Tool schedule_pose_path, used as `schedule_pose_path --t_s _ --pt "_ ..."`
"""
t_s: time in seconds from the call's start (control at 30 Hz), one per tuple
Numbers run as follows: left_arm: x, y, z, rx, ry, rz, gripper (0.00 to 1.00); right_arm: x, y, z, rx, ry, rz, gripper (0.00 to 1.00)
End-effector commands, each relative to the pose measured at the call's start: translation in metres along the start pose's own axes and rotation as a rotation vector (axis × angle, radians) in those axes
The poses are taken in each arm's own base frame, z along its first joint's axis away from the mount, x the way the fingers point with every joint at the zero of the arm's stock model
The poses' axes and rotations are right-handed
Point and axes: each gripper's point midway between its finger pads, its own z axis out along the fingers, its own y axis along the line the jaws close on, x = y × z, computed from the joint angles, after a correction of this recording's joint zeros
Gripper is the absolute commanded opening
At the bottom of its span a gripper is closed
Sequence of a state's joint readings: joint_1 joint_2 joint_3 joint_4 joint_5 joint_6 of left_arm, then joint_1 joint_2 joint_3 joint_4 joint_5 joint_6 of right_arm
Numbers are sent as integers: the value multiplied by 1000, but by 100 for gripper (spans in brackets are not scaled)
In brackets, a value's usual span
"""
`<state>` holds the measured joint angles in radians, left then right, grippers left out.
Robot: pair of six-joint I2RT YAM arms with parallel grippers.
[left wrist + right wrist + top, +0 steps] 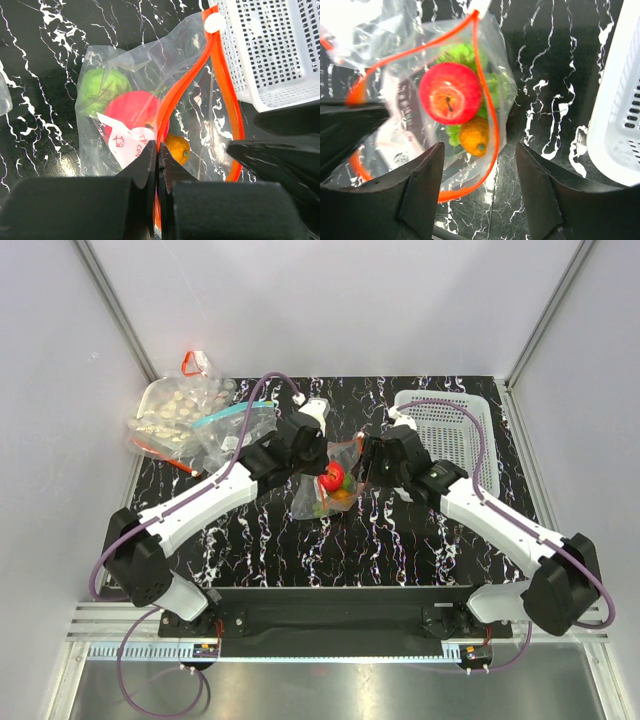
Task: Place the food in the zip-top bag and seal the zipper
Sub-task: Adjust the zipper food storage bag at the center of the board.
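From above, we see both arms meeting at the middle of the marbled table (400, 550). The zip-top bag (312, 502) lies between them with the red fruit (332, 478) inside, and a white basket (450, 425) sits far right.

On the left wrist, the left gripper (158, 150) is clenched on the zipper (172, 97). The green roundish piece (102, 87) and brown-orange ball (177, 148) lie in the bag.

On the right wrist, the right gripper (482, 185) stands released, one finger on either side of the bag's near edge. The mouth gapes, with the green grape bunch (492, 82) inside.
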<state>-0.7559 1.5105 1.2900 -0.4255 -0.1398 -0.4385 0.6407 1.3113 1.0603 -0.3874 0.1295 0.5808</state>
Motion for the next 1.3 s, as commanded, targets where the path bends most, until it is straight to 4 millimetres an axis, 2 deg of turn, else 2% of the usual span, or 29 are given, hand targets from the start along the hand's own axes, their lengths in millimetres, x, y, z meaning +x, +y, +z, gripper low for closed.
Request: schedule_pose_path --t_s 0.0,0.1,0.2,0.23,0.3,0.33,0.37,0.4,0.53,0.57,0.6,0.63,0.7,0.73,0.77,0.8,0.83,0.9,0.93,0.97,1.03,1.1,1.13,1.27 --pt "-33 -6 -19 24 -106 -22 0 -4 6 9 9 4 24 65" --pt "-31 -6 -20 22 -102 -23 0 3 4 23 32 34 37 59" --pt "-32 -5 -20 21 -102 -22 0 8 4 33 49 65 39 47" --pt "-31 -5 -21 20 -101 -22 0 6 6 33 42 63 42 29" --pt "-31 -5 -21 18 -100 -19 0 0 10 28 32 51 39 12" --pt "-31 -3 -21 14 -100 -21 0 -11 15 19 15 22 38 3" --pt "-30 -2 -22 12 -100 -22 0 -16 18 14 8 10 33 0" --pt "-31 -2 -23 11 -103 -21 0 -28 24 6 -6 -10 19 0" --pt "-32 2 -28 6 -105 -36 0 -53 57 -22 -85 -45 -37 0" --pt "-32 5 -29 3 -106 -43 0 -51 67 -28 -106 -38 -56 0" --pt "-31 5 -29 10 -104 -51 0 -61 83 -38 -145 -60 -76 0" --pt "-23 4 -26 30 -81 -63 0 -59 91 -39 -159 -54 -89 0" --pt "-20 6 -26 40 -79 -84 0 -55 104 -40 -176 -32 -119 0" --pt "-15 9 -25 35 -71 -94 0 -53 104 -39 -174 -25 -122 0" --pt "-20 10 -33 40 -92 -103 0 -52 101 -37 -158 -23 -121 0" --pt "-23 12 -39 36 -104 -105 0 -48 93 -34 -129 -17 -129 0" --pt "-30 15 -47 27 -130 -105 0 -52 82 -35 -79 -44 -126 0" --pt "-41 23 -70 2 -168 -105 0 -43 62 -32 -11 -44 -127 0" --pt "-53 27 -82 -16 -201 -102 0 -47 52 -33 13 -59 -112 0" --pt "-54 28 -93 -20 -205 -98 0 -46 47 -31 19 -58 -101 0" --pt "-56 26 -100 -7 -209 -97 0 -34 35 -24 26 -20 -79 0" --pt "-50 18 -95 38 -188 -98 0 -28 32 -21 22 -5 -63 0" --pt "-39 13 -87 73 -152 -104 0 -25 37 -23 -9 9 -58 0" --pt "-16 2 -56 126 -75 -120 0 -15 47 -28 -88 50 -62 0"
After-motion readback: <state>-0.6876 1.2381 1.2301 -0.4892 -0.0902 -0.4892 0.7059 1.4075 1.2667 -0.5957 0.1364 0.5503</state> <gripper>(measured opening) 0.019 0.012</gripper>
